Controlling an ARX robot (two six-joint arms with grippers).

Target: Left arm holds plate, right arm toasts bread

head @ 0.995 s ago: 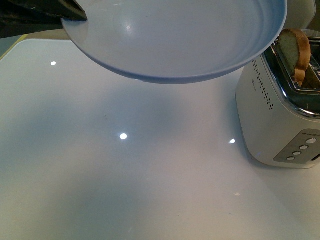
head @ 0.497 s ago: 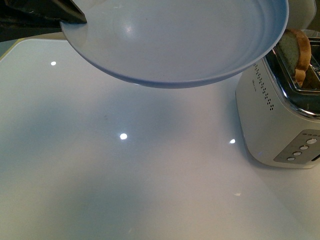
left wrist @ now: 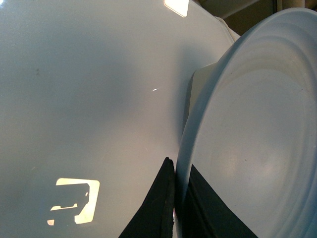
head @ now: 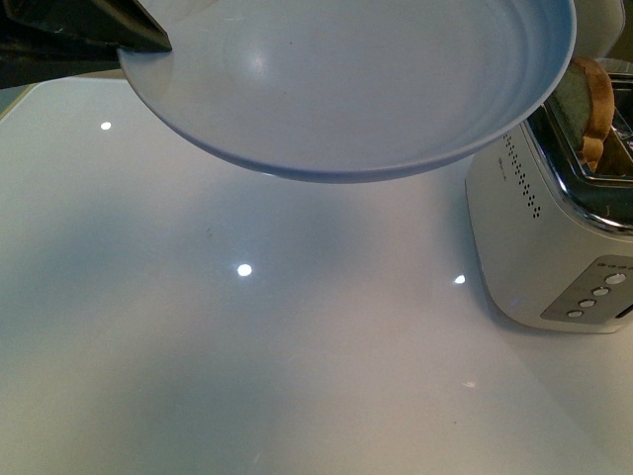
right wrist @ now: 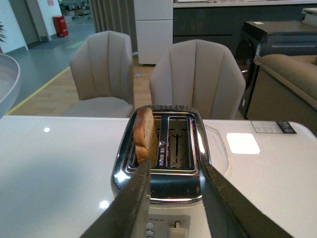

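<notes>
A pale blue-grey plate [head: 346, 79] hangs in the air above the white table, filling the top of the front view. My left gripper [head: 138, 35] is shut on its rim at the upper left; in the left wrist view the black fingers [left wrist: 161, 208] pinch the plate [left wrist: 247, 148] edge from both sides. The bread [head: 591, 104] stands upright in the left slot of the toaster [head: 554, 228], sticking up well above it. In the right wrist view my right gripper [right wrist: 173, 168] stands open just above the toaster's [right wrist: 163, 183] front end, near the bread [right wrist: 145, 136].
The white glossy table [head: 247, 346] spreads below the plate. The toaster's other slot [right wrist: 179, 141] holds nothing. Its buttons [head: 593, 292] and lever [right wrist: 176, 229] face me. Two beige chairs [right wrist: 198, 74] stand beyond the table's far edge.
The plate has drifted slightly lower and to the right in the front view, covering more of the bread. The toaster and bread have not moved.
</notes>
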